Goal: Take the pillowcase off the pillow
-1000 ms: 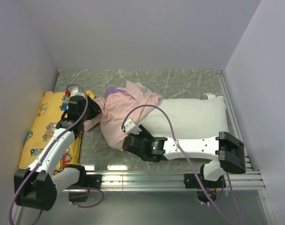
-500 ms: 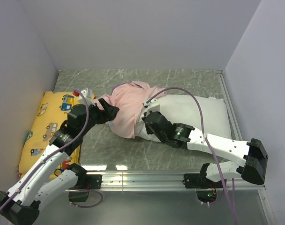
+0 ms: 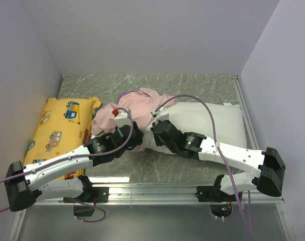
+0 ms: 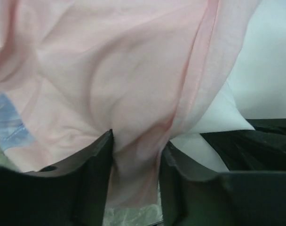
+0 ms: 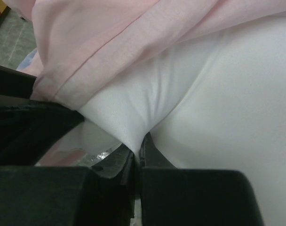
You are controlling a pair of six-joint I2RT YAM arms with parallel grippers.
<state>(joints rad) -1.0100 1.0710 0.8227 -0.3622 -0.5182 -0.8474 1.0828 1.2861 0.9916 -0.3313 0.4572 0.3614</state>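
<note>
Grey-veined marble-look table top (image 3: 192, 85) carries everything. Large plain white puffy pillow (image 3: 212, 123) lies lengthwise across the right half, its right part bare. Flat yellow vehicle-print pillow (image 3: 57, 130) lies at the left edge, apart from the white one. Thin pale pink fabric pillowcase (image 3: 140, 103), reverse side out, is bunched over the white pillow's left end, between the two pillows; a small blue printed patch shows in the left wrist view. Both arms meet at this end. Right gripper (image 5: 137, 148): fingers pressed together, pinching a tuck of the pillow's white cloth just below the pillowcase hem. Left gripper (image 4: 136, 141): fingers partly apart with a pillowcase fold between them, touching both; firm pinch cannot be told.
</note>
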